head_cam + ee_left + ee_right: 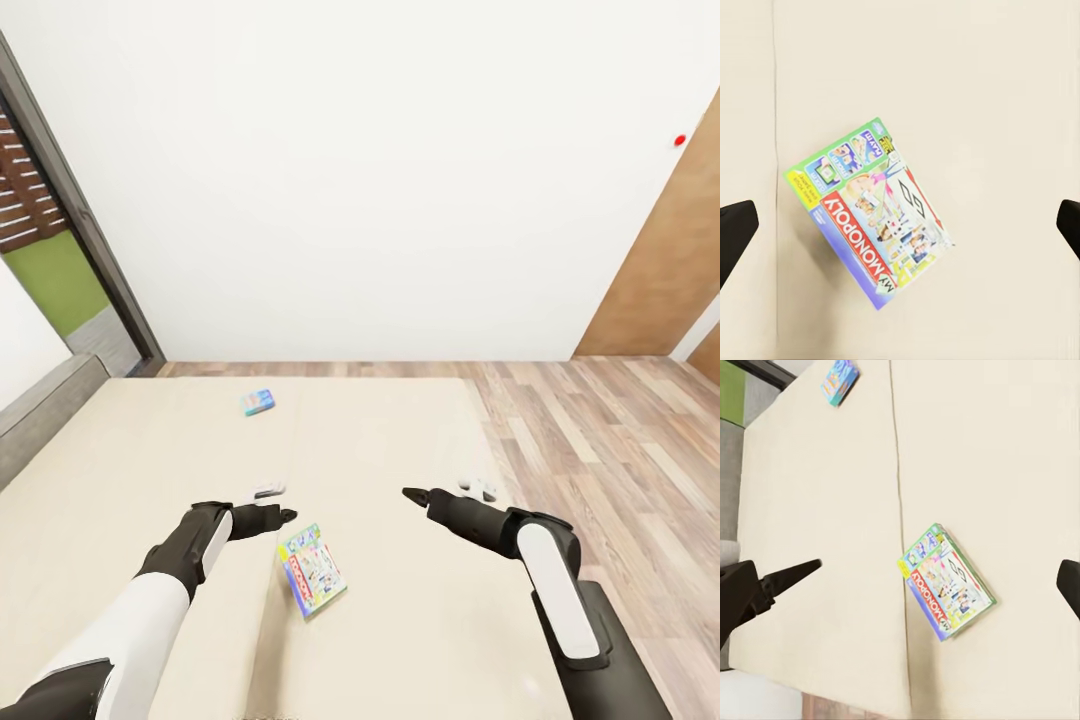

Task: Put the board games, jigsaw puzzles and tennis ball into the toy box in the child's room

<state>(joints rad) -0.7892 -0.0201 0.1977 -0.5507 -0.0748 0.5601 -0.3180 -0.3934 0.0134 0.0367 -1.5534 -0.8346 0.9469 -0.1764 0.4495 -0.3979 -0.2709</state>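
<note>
White walls and plank floor frame the beige bed [130, 480]. Green-edged game box [312, 570] lies near its front edge, just at four o'clock of the left gripper [287, 516], whose fingers are spread, holding nothing. Small blue game box [258, 402] lies at twelve o'clock. Right gripper [412, 494] hovers, open and empty.
</note>
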